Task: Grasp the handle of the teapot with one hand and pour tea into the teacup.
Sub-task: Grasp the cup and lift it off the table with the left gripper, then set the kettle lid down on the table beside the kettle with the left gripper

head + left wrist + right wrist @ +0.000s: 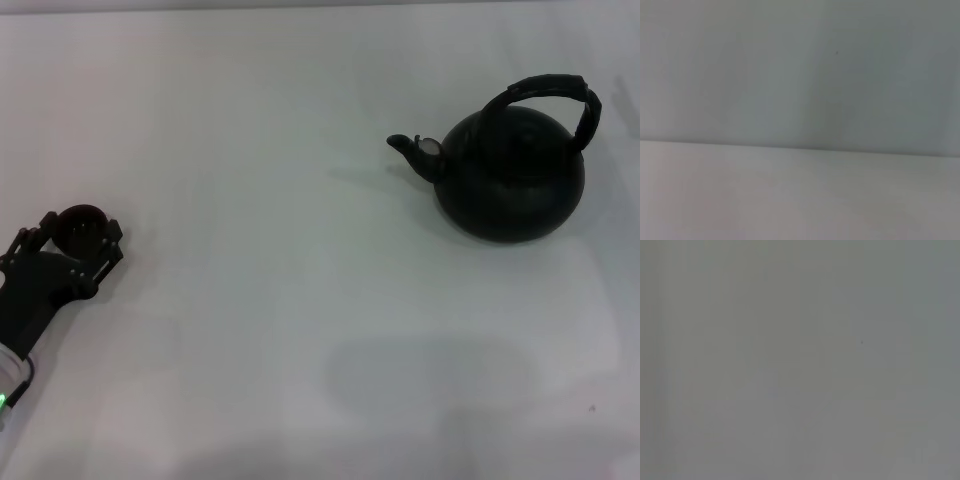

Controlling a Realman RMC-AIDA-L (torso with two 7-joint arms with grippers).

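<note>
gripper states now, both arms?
Left tool: around the cup, fingers flanking it; grip cannot be told.
Right tool: not in view.

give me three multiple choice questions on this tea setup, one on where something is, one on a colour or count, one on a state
1. Where does the teapot stand in the head view?
A. far right of the table
B. near left, beside the gripper
C. centre, touching the teacup

2. What colour is the handle?
A. white
B. black
C. red

3. What state is the handle in?
A. gripped by the right gripper
B. lying flat against the pot
C. arched upright over the pot, with nothing holding it

Answers:
1. A: the pot sits on the white table at far right, spout pointing left.
2. B: the ribbed bail is as black as the pot.
3. C: no gripper is near it; the only one in view, the left gripper, is at the near left around the teacup.
</note>
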